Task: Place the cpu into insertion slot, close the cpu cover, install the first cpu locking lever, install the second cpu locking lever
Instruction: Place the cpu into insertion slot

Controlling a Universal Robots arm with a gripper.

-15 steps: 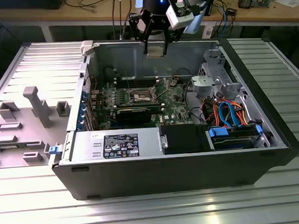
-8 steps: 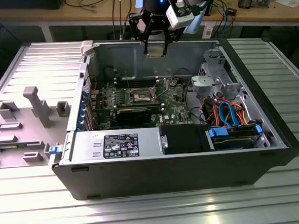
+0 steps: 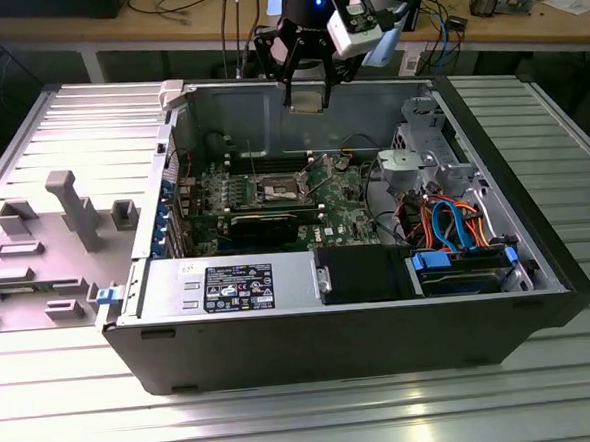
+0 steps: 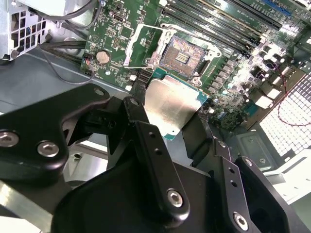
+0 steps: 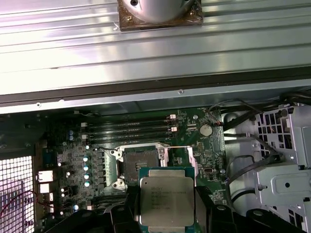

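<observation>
Ribbed metal surface (image 3: 287, 422), workbenches behind. One open computer case (image 3: 553, 265), lying on its side, green motherboard (image 3: 343, 193) exposed. One gripper (image 3: 308, 98), above the case's far wall in the exterior view, fingers closed against two opposite edges of the cpu (image 5: 166, 199). Silver top of the cpu faces the first wrist camera; it is held in the air, clear of the board. One insertion slot (image 4: 181, 54), uncovered, dark centre exposed. One cpu cover (image 4: 131, 46), swung open, beside the slot.

cpu (image 5: 166, 199) in end effector (image 5: 166, 218), over mobo (image 5: 194, 143) inside pc case (image 3: 383, 341), near insertion slot (image 5: 140, 162).
</observation>
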